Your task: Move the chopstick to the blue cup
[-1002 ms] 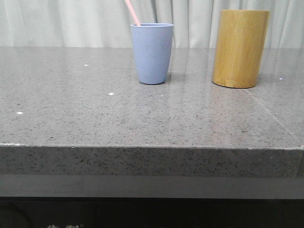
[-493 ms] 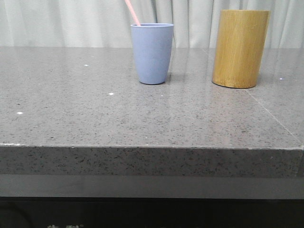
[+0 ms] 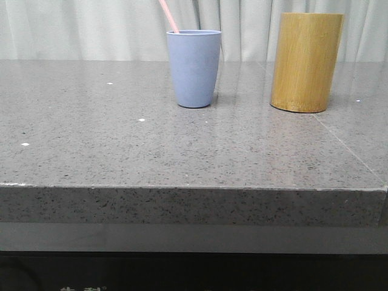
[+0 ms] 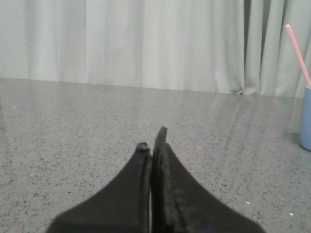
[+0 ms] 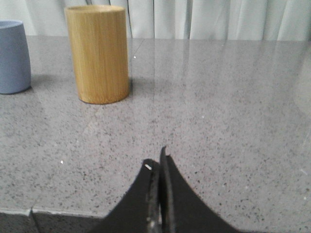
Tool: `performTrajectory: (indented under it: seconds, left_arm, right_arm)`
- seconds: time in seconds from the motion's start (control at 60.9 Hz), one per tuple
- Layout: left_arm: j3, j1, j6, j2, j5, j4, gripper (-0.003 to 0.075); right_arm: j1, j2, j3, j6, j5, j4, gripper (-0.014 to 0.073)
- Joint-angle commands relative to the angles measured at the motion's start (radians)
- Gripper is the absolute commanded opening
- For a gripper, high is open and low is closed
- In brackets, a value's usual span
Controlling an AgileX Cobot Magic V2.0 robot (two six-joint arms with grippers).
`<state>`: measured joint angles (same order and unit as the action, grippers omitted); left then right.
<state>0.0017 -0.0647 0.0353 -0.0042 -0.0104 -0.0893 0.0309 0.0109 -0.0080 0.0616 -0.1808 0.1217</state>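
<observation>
The blue cup [image 3: 194,68] stands upright on the grey stone table [image 3: 121,151], near the back middle. A pale pink chopstick [image 3: 169,16] leans out of its rim toward the left, its lower part hidden inside the cup. In the left wrist view the cup [image 4: 306,119] and chopstick [image 4: 298,54] sit at the frame's edge, far from my left gripper [image 4: 151,141], which is shut with nothing between its fingers. My right gripper [image 5: 156,159] is shut and empty over the table's near edge, well short of the cup [image 5: 13,57].
A tall yellow-brown bamboo cylinder [image 3: 307,62] stands to the right of the cup, also in the right wrist view [image 5: 98,53]. Pale curtains [image 3: 91,30] hang behind the table. The table's front edge [image 3: 182,188] runs across the near side.
</observation>
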Motion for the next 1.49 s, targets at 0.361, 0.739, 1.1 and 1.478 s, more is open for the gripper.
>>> performTrajectory:
  seconds: [0.361,0.739,1.1,1.478]
  left_arm:
    - [0.009,0.003,-0.003,-0.025,-0.081,-0.008,-0.0019]
    - [0.009,0.003,-0.003,-0.025,-0.081,-0.008,-0.0019]
    - [0.009,0.003,-0.003,-0.025,-0.081,-0.008,-0.0019]
    - [0.009,0.003,-0.003,-0.025,-0.081,-0.008,-0.0019]
  right_arm:
    - [-0.006,0.021,0.031,0.004,0.197,0.0,-0.0068]
    - [-0.006,0.021,0.031,-0.001,0.198,-0.031,-0.0068]
    - [-0.006,0.021,0.031,-0.143,0.222,-0.157,-0.0068]
    - [-0.006,0.021,0.031,-0.138,0.232,-0.122,-0.0068]
